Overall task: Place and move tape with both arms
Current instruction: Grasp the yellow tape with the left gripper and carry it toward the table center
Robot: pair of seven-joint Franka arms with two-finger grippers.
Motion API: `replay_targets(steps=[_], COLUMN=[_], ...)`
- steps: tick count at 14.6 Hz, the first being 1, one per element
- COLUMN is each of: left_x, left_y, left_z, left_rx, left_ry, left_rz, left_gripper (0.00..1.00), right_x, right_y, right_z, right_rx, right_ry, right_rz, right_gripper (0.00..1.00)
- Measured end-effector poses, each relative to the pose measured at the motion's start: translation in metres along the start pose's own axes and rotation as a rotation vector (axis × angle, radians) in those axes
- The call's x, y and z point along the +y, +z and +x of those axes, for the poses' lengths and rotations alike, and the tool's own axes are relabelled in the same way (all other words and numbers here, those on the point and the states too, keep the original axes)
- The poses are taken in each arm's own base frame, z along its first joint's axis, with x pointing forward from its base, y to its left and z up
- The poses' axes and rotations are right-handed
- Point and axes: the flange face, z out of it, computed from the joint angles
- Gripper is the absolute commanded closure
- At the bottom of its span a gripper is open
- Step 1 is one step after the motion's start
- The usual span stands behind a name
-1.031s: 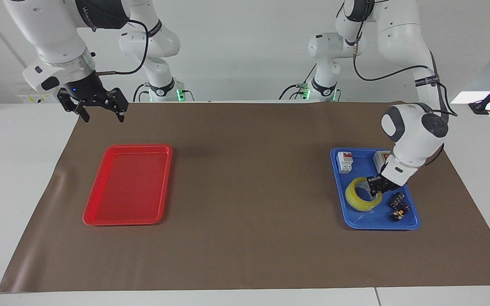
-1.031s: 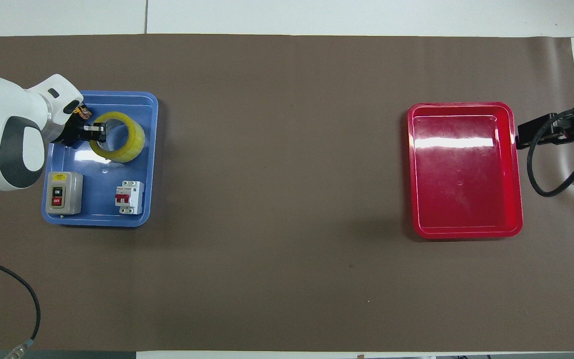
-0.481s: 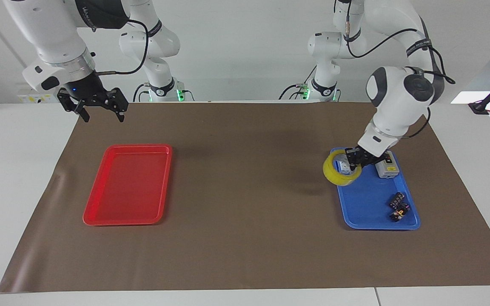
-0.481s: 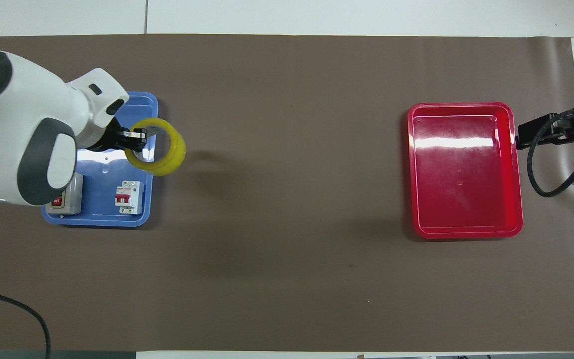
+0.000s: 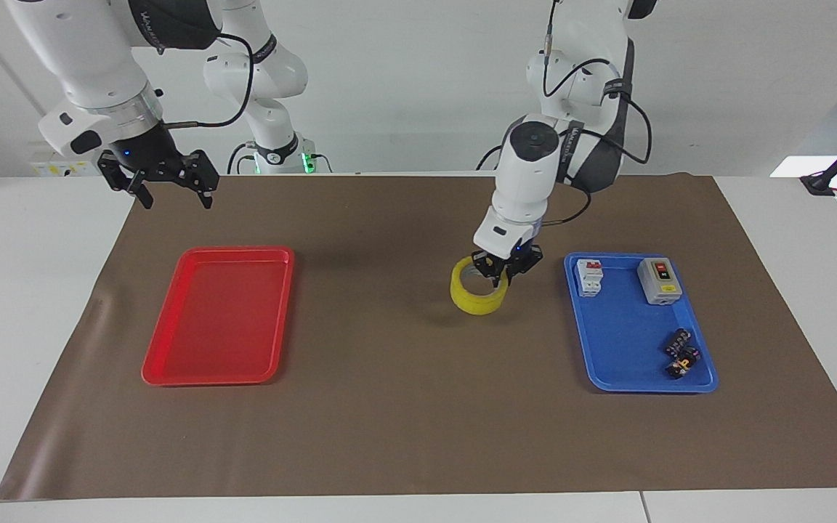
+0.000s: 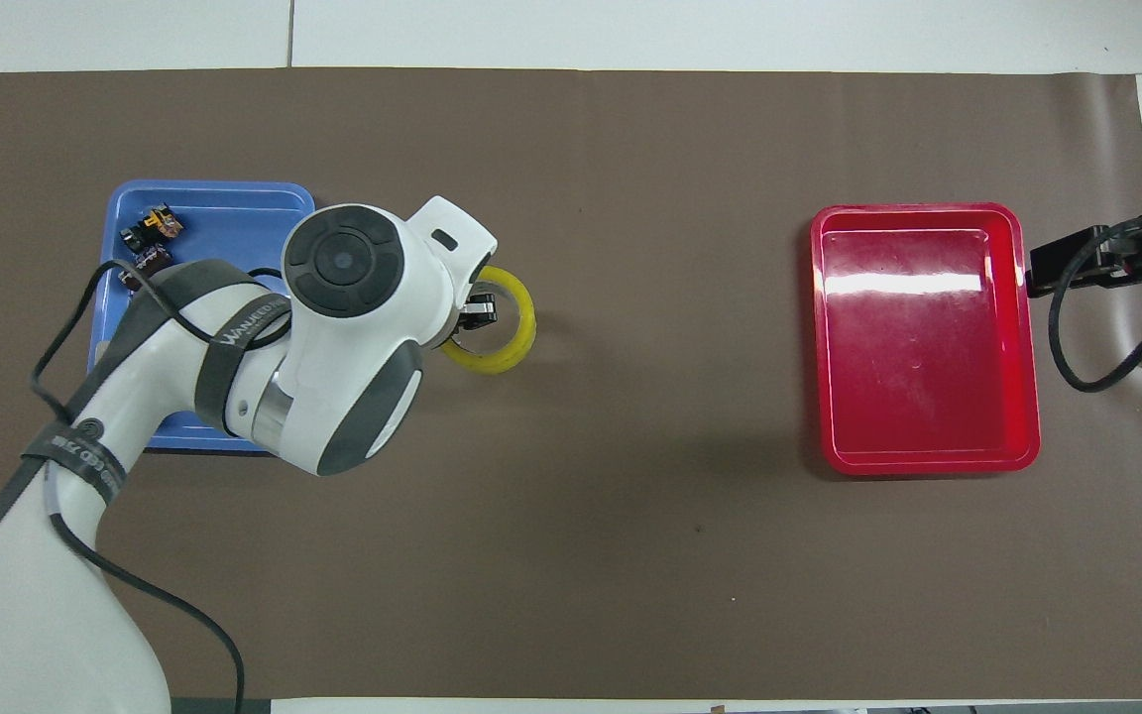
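The tape point(image 5: 479, 288) is a yellow see-through ring with a pale inner core, and its hole faces up. It sits right under the left gripper point(image 5: 503, 267), low over the brown mat point(image 5: 404, 421), between the two trays. I cannot tell if it touches the mat. The left gripper pinches the ring's wall, with one finger inside the hole and one outside. The left arm bends out over the mat and its wrist points straight down.

The right gripper point(image 5: 171, 190) waits up in the air over the mat's corner, near the red tray point(image 5: 171, 319), with its fingers spread apart and nothing in them.

There is one roll of tape. There are two trays, one red tray and one blue tray point(image 5: 622, 363). The red tray has nothing in it. The blue tray, beside the left gripper, holds one white breaker point(image 5: 589, 277), one grey switch box point(image 5: 659, 280) and a small heap of dark little parts point(image 5: 681, 351).
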Motion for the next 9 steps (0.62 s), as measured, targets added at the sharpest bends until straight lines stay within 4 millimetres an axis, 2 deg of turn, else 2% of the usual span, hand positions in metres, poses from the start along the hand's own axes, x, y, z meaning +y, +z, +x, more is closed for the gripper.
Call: replay_targets(steps=[5, 7, 9], left_x=[0.054, 0.068, 0.074], left_y=[0.045, 0.057, 0.065], left_z=[-0.016, -0.022, -0.028], left_rx=[-0.003, -0.009, -0.016], left_ry=[-0.031, -0.021, -0.011], left_rz=[0.03, 0.043, 0.052], left_gripper=[1.0, 1.0, 1.0], right_x=[0.0, 0.0, 0.0], right_y=[0.0, 0.0, 0.0], right_z=[0.0, 0.0, 0.0], right_rx=[0.0, 0.0, 0.0], right_ry=[0.0, 0.0, 0.0], right_rz=[0.0, 0.0, 0.0], right_gripper=[0.0, 0.0, 0.0])
